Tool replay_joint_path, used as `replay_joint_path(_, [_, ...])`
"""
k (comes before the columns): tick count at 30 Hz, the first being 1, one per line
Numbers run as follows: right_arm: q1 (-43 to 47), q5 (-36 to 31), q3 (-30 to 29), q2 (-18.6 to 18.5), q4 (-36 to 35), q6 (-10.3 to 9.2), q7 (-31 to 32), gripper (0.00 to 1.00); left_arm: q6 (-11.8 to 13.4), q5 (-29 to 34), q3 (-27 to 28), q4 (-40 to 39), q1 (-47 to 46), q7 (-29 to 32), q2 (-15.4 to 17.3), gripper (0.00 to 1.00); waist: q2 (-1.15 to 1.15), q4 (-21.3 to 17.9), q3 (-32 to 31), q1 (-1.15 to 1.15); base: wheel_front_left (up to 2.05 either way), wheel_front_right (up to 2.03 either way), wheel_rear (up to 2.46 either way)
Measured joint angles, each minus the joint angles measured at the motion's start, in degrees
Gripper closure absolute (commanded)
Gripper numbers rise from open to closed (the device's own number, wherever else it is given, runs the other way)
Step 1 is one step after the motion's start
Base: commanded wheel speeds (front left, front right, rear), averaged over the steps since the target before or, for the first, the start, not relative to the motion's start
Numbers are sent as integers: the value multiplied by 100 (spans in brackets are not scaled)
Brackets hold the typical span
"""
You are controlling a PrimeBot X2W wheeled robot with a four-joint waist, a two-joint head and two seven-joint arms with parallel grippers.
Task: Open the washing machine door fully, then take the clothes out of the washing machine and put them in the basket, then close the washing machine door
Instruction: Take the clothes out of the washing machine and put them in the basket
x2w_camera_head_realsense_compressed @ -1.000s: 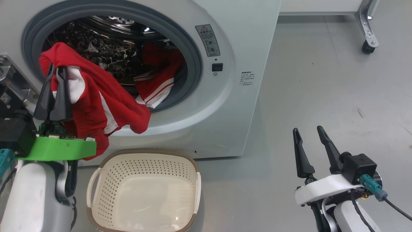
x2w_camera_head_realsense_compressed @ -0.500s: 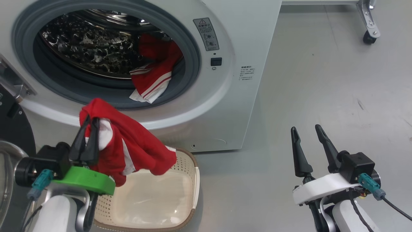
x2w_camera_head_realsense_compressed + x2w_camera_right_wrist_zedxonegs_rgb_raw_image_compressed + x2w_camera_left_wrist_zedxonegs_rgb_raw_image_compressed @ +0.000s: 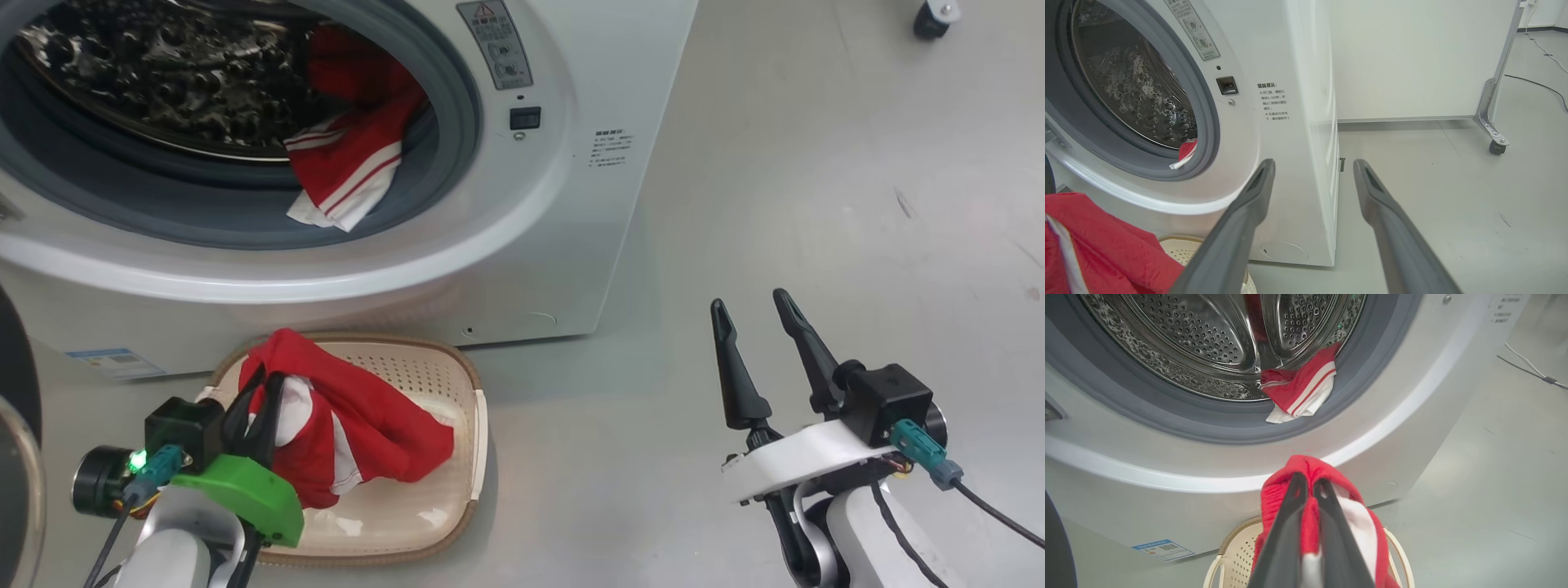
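Right in front of the washing machine [image 3: 588,245], on the grey floor [image 3: 816,204], sits the basket [image 3: 478,425]. The left gripper [image 3: 271,377] is over the basket, its two fingers pinched tight on a red garment with white parts [image 3: 384,429]. The low end of that garment hangs above the basket. Another red garment with white stripes [image 3: 347,167] hangs over the grey seal [image 3: 204,220] at the machine's round mouth, partly inside the steel drum [image 3: 147,73]. The washing machine door [image 3: 15,359] is swung open at the machine's left side. The right gripper [image 3: 749,299] is off to the machine's right, over the floor, its fingers spread wide with nothing between them.
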Motion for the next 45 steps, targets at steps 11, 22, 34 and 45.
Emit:
replay_joint_path(11, [-206,-79,46,34,-147,-1,52,0,-5,171,-65,735,-256,252,179,100,0,-349,611,0,0,0,0])
replay_joint_path(22, [-409,-86,89,101,-149,8,49,0,-5,171,0,1441,-649,352,311,100,0,-756,1158,0,0,0,0])
replay_joint_path(34, [-542,-86,101,178,-152,34,-9,0,49,171,162,2096,-1230,367,348,100,0,-1146,1747,0,0,0,0])
replay_joint_path(45, [-744,-86,114,248,-65,35,-68,0,135,214,238,2741,-1388,231,480,100,0,-1335,2107,1,0,0,0])
